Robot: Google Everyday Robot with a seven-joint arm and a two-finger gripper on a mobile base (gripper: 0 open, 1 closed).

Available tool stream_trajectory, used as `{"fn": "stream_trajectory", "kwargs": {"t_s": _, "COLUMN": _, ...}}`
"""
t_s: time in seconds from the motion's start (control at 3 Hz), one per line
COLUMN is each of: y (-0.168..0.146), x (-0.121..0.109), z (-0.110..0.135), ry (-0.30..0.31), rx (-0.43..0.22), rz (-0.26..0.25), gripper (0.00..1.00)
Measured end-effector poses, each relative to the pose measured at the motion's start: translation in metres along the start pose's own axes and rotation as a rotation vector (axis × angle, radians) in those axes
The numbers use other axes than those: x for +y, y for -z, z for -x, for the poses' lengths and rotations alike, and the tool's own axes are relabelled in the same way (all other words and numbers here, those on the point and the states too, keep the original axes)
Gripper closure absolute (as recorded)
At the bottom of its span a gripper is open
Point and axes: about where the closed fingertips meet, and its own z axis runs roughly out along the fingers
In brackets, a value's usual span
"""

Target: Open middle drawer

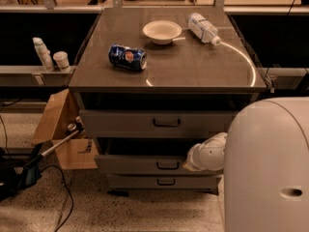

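The middle drawer [140, 164] is a grey flat front with a small dark bar handle [167, 166]. It sits between the wider top drawer [120, 123] and the narrow bottom drawer [140, 181]. It stands out a little from the cabinet, with a dark gap above it. My gripper [187, 165] is at the end of the white wrist [208, 153]. It is at the drawer front just right of the handle, and the wrist hides that part of the front.
On the cabinet top [193, 66] are a blue can [127, 57] on its side, a white bowl [162, 31] and a lying plastic bottle [203, 28]. My white body [270, 168] fills the lower right. An open cardboard box [63, 134] and a pole stand to the left.
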Motion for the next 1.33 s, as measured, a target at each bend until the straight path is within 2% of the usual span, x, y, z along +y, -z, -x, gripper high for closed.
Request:
{"fn": "stream_trajectory", "kwargs": {"t_s": 0.33, "y": -0.0002, "x": 0.0001, "z": 0.0000, "ry": 0.000, "rx": 0.000, "rz": 0.000, "gripper": 1.00}}
{"fn": "stream_trajectory", "kwargs": {"t_s": 0.67, "y": -0.0002, "x": 0.0001, "z": 0.0000, "ry": 0.000, "rx": 0.000, "rz": 0.000, "gripper": 1.00}}
{"fn": "stream_trajectory", "kwargs": {"t_s": 1.0, "y": 0.0007, "x": 0.0008, "z": 0.0001, "ry": -0.002, "rx": 0.001, "rz": 0.004, "gripper": 0.83}}
{"fn": "stream_trajectory", "kwargs": {"t_s": 1.33, "y": 0.0017, "x": 0.0034, "z": -0.0016, "ry": -0.003, "rx": 0.004, "rz": 0.013, "gripper": 0.62}}
